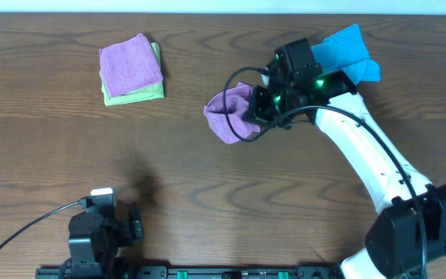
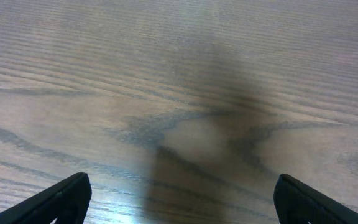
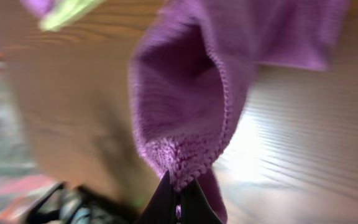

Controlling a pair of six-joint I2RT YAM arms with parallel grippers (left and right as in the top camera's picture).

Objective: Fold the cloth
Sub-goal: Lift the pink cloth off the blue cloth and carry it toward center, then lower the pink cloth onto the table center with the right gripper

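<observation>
A purple cloth (image 1: 228, 114) hangs crumpled near the middle of the table. My right gripper (image 1: 260, 108) is shut on its right edge and holds it lifted. In the right wrist view the cloth (image 3: 191, 81) hangs from the pinched fingertips (image 3: 178, 199), folded over on itself. My left gripper (image 1: 122, 225) is near the front left edge, open and empty. In the left wrist view its fingers (image 2: 179, 202) are spread wide over bare wood.
A folded purple cloth (image 1: 130, 63) lies on a folded green cloth (image 1: 136, 93) at the back left. A blue cloth (image 1: 351, 50) lies at the back right, behind the right arm. The tabletop is dark wood.
</observation>
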